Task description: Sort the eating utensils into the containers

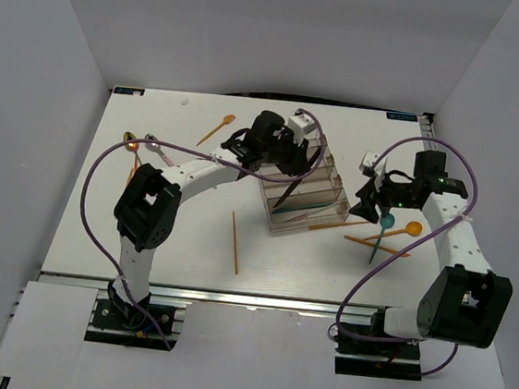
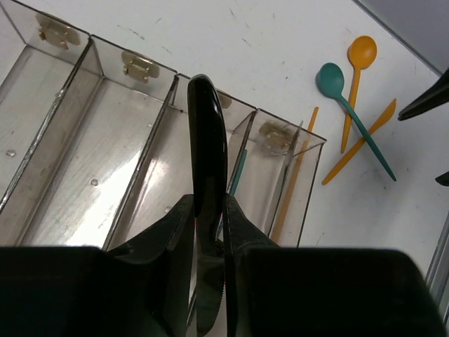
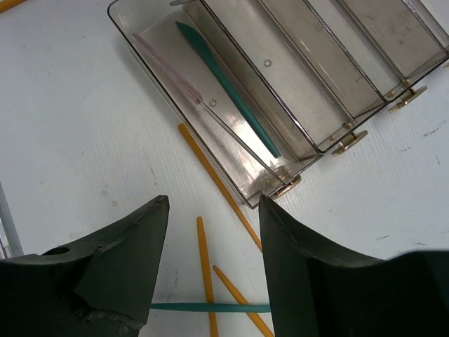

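Observation:
My left gripper [image 1: 287, 157] is shut on a black knife [image 2: 208, 147] and holds it tilted above the clear brownish tray [image 1: 340, 203], over its middle compartments [image 2: 133, 70]. A teal knife [image 3: 231, 91] and a clear utensil [image 3: 182, 77] lie at the tray's [image 3: 330, 91] end nearest the right arm. My right gripper [image 1: 368, 204] is open and empty above the table, just right of the tray. Below its fingers [image 3: 214, 203] lie a teal spoon [image 1: 385, 229], an orange spoon [image 1: 410, 231] and an orange knife [image 1: 379, 247], crossing each other.
An orange stick-like utensil [image 1: 235, 243] lies left of the tray's front, another [image 3: 217, 182] along its front edge. An orange spoon [image 1: 216, 129] lies at the back. More utensils [image 1: 139, 145] lie at the far left, partly hidden by the purple cable.

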`<state>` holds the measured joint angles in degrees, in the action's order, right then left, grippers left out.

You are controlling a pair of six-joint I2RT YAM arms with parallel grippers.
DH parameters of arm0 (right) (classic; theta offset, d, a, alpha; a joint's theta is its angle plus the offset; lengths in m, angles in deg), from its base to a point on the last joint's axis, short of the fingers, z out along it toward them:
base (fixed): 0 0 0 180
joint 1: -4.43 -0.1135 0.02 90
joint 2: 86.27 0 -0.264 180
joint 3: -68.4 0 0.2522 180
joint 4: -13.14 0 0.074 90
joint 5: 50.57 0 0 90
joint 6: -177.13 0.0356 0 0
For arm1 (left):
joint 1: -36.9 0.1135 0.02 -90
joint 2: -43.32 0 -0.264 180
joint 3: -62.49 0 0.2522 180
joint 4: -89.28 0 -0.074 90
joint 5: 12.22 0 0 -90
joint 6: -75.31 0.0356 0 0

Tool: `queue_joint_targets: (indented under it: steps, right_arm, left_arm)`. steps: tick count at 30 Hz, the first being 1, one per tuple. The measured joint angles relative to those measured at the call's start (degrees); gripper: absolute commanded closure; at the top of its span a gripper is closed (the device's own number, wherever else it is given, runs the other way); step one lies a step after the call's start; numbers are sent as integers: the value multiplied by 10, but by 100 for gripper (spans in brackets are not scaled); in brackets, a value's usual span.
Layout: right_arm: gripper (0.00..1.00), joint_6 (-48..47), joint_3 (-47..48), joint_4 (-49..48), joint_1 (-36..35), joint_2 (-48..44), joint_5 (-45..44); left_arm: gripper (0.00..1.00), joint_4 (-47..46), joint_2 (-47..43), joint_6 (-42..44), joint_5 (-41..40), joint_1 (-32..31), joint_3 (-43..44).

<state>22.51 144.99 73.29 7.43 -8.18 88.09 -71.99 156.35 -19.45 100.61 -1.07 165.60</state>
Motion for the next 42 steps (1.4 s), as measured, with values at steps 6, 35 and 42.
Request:
queue_joint_targets:
  steps: [6, 35, 42]
  right_arm:
    - [39, 0, 0, -2, 4, 0, 4]
    - [39, 15, -17, -17, 6, 0, 35]
    - [39, 32, -19, -31, 6, 0, 59]
  left_arm:
    - [85, -8, -1, 9, -1, -21, -17]
    - [60, 87, -99, -34, -13, 53, -34]
    - [61, 105, -238, -85, -10, 236, -133]
